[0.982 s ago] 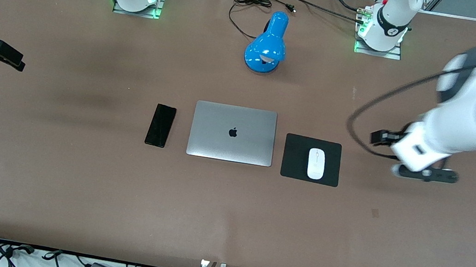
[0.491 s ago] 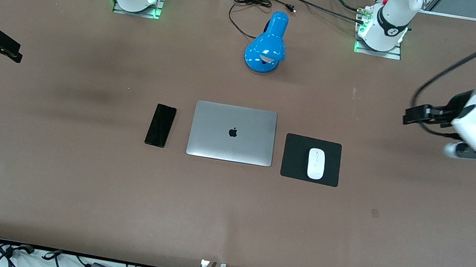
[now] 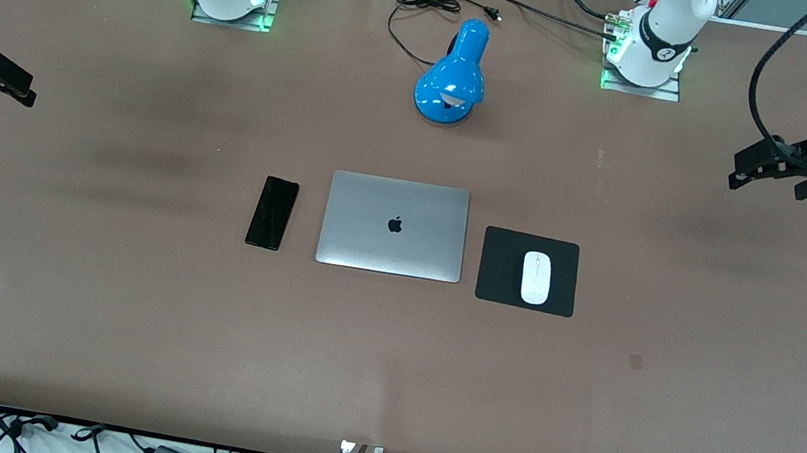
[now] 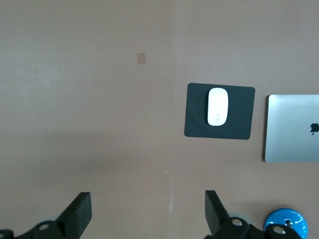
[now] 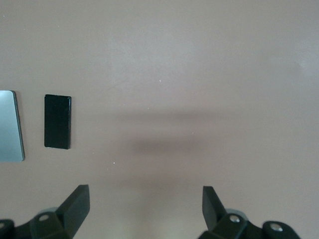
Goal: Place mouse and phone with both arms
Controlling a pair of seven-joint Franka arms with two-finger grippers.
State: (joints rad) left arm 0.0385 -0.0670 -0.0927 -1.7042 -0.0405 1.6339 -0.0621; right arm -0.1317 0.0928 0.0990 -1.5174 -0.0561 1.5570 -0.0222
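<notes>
Nearest the front camera, in one row on the table: the phone toward the right arm's end, beside a closed laptop; the mouse on a black pad toward the left arm's end. Farther off stands a blue lamp. Both items appear placed. The left gripper and right gripper hang over bare table at their own ends, fingers spread, holding nothing. Judged: task essentially complete.

the mouse lay on a pad beside the laptop, toward the left arm's end; the phone lay beside the laptop toward the right arm's end; a lamp stood farther from the front camera.
</notes>
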